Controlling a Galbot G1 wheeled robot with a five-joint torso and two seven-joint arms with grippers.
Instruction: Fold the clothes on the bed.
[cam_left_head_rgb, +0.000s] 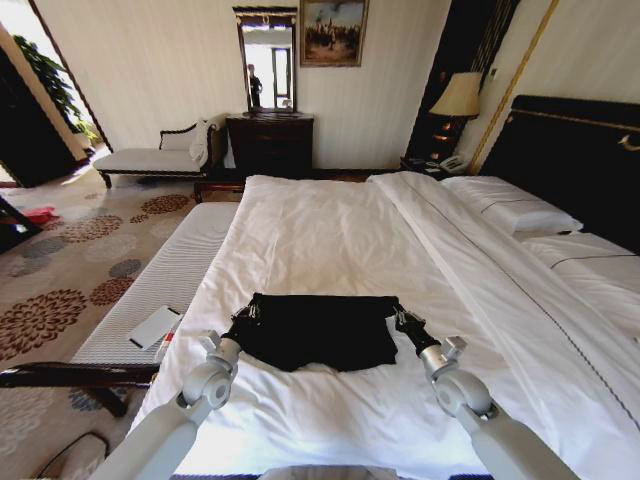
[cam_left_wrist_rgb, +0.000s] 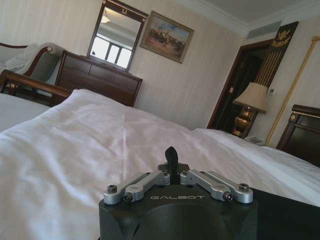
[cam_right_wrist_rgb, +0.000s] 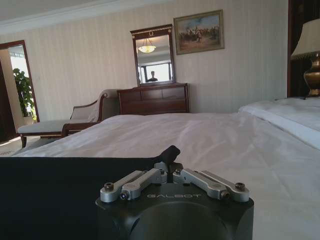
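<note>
Bed (cam_left_head_rgb: 330, 230) cropped (right side); T-shirt (cam_left_head_rgb: 315, 330) lettering hidden.

Matt black cloth T-shirt (cam_left_head_rgb: 318, 330) – smooth white cotton bed (cam_left_head_rgb: 330, 240).
</note>
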